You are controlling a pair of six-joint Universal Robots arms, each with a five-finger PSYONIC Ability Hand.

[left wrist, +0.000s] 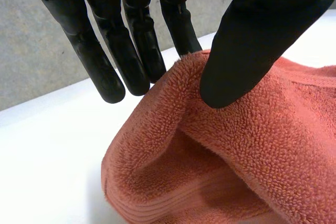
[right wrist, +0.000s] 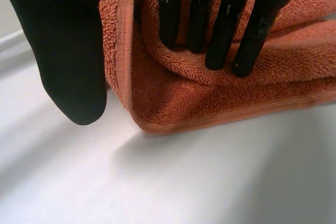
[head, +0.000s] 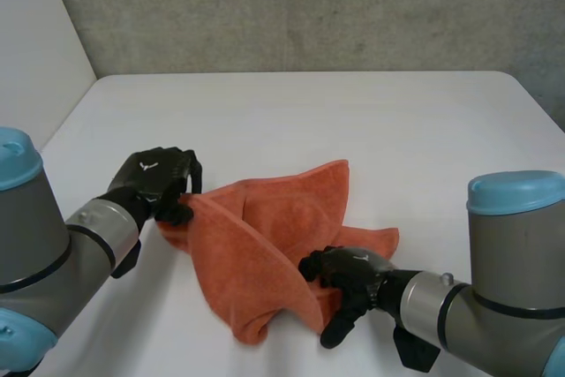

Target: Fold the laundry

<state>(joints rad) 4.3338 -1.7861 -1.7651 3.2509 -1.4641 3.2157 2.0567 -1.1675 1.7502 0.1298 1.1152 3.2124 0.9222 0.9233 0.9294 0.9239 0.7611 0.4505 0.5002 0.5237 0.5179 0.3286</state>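
- Two hands are on one orange towel (head: 274, 245), which lies rumpled and part-doubled on the white surface (head: 353, 121), near the robot and between the arms.
- Left hand (head: 154, 178): it is at the towel's left corner. In the left wrist view its thumb (left wrist: 236, 61) presses on a raised ridge of pile with the straight fingers (left wrist: 105, 72) just behind it, so the corner is pinched between them.
- Right hand (head: 349, 280): it is at the near right edge. In the right wrist view the fingers dig into a rolled fold and the thumb sits on the other side of an upright hem, so I judge it to be gripping that edge, though loosely.
- Step in hand, as I read it: getting hold of two corners so the cloth can be spread. No neat fold is made yet, and the task looks early.
- Next move calls for lifting both grips together and drawing them apart until the towel hangs or lies flat.
- Risk: the thick pile may slip from the right hand's slack hold, or a hidden layer may come up with it.
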